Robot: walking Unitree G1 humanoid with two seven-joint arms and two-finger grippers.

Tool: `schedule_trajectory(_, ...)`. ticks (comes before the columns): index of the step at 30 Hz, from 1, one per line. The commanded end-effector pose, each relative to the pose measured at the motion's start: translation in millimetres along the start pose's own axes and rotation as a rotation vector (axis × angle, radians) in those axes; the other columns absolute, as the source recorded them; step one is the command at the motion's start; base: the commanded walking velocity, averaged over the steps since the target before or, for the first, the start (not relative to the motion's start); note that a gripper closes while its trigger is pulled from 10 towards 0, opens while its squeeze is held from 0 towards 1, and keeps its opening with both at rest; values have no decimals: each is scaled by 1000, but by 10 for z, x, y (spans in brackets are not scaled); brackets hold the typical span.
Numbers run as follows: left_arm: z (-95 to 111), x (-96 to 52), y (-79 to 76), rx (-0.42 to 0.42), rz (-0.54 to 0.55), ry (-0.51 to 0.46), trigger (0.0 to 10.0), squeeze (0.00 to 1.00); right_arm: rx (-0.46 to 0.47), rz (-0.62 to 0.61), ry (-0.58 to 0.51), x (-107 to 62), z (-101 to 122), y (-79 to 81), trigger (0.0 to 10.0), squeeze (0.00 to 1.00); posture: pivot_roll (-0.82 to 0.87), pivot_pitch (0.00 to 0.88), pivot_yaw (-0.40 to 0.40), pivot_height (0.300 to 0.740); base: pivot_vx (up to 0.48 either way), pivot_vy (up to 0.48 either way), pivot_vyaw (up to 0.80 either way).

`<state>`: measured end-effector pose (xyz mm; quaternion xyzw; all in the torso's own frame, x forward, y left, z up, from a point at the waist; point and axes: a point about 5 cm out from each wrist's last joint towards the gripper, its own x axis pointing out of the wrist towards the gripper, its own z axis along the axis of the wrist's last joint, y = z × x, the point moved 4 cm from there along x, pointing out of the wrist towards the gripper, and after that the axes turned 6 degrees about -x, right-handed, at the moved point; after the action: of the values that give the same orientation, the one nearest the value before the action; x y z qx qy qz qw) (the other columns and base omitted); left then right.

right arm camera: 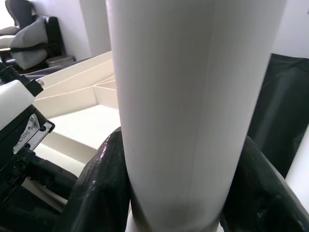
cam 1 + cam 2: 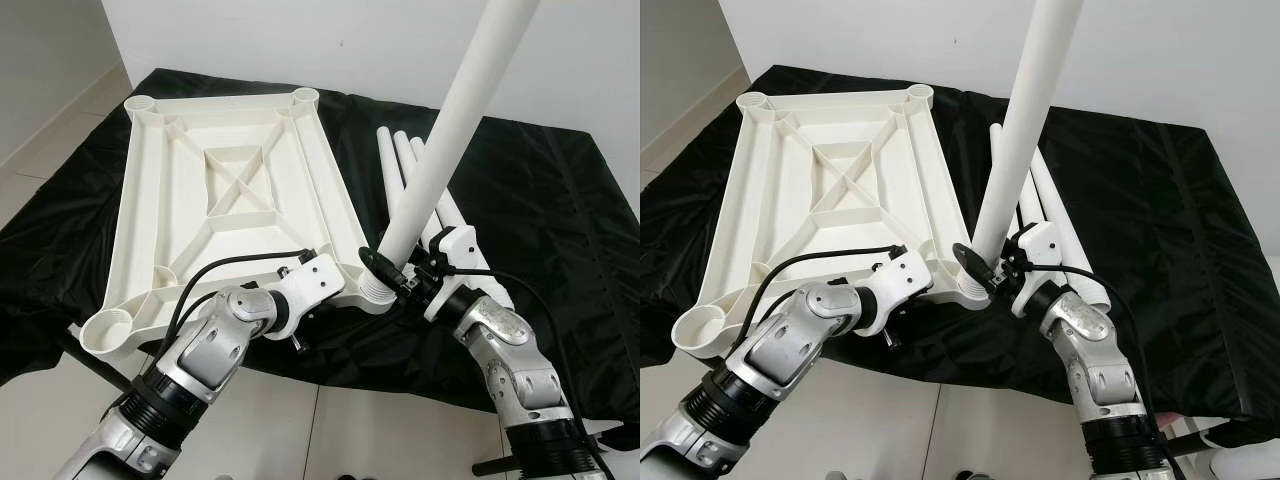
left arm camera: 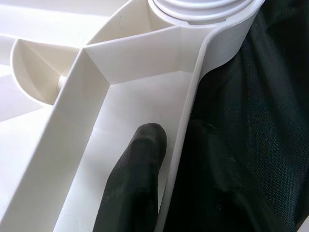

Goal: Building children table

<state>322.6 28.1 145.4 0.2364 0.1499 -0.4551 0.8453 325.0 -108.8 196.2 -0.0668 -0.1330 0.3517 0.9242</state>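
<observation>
On black cloth (image 2: pixel 540 200), tiled floor | right claw (image 2: pixel 392 270) clamps table leg (image 2: pixel 450 130) | left claw (image 3: pixel 159 159) pinches tabletop (image 2: pixel 220 190) rim

We see a white plastic tabletop (image 2: pixel 235 200) with white ribs that make a cross pattern. It lies on a plain black cloth (image 2: pixel 540 210). The leg (image 2: pixel 445 150) in our right tool (image 2: pixel 392 270) is plain white, and the spare legs (image 2: pixel 400 160) on the cloth are white too. Both our tools have black fingers (image 3: pixel 137 183); the left tool (image 2: pixel 315 275) has a white housing. Our arms (image 2: pixel 210 345) are silver with black cables. The floor (image 2: pixel 330 430) is pale beige tile, the wall (image 2: pixel 330 45) white.
</observation>
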Motion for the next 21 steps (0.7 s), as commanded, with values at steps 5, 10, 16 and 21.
schedule_trajectory(5, -1, 19, -106, -2, -53, -4, 10000, 0, 42, -7, -12, 41, -10, 169, 10000, 0, -93, 169, -11, 740, 0, 0, 0)
schedule_trajectory(10, 3, 20, -103, -3, -52, -5, 10000, 0, 47, -39, -21, 43, 10, 187, 10000, 0, -94, 169, -10, 740, 0, 0, 0)
schedule_trajectory(16, 12, 19, -101, 0, -53, -7, 10000, 0, 37, -89, -32, 64, 54, 195, 10000, 0, -94, 169, -11, 740, 0, 0, 0)
schedule_trajectory(21, 15, 17, -100, -1, -51, -8, 10000, 0, 41, -120, -37, 73, 69, 226, 10000, 0, -92, 169, -13, 740, 0, 0, 0)
